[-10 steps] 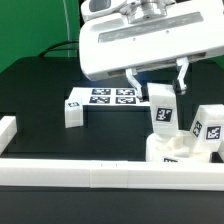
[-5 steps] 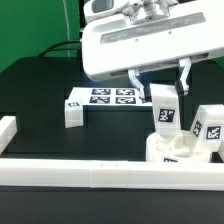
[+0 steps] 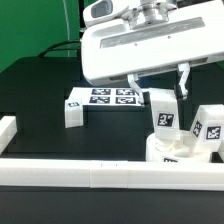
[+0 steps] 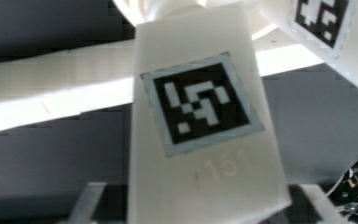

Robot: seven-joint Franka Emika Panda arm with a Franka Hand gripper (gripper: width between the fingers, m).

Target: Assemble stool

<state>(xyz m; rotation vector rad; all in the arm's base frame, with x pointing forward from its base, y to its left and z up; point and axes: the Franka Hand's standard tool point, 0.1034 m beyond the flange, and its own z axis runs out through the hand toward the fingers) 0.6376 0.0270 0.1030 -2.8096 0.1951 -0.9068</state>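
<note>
My gripper (image 3: 158,90) is shut on a white stool leg block (image 3: 163,113) with a square tag on its face. The block hangs upright with its lower end at the round white seat (image 3: 180,151), on the exterior view's right near the front rail. Whether it touches a socket is hidden. A second leg block (image 3: 207,127) stands in the seat on the far right. A third leg block (image 3: 72,110) lies apart on the left. In the wrist view the held leg (image 4: 202,110) fills the middle, between both fingers (image 4: 91,205) of my gripper (image 4: 202,206).
The marker board (image 3: 112,97) lies flat behind the seat. A long white border rail (image 3: 90,176) runs along the front, and a short rail piece (image 3: 8,128) stands at the left edge. The black tabletop (image 3: 40,95) lies between them.
The gripper with the held leg has shifted slightly to the exterior view's right and a little lower. Nothing else has moved.
</note>
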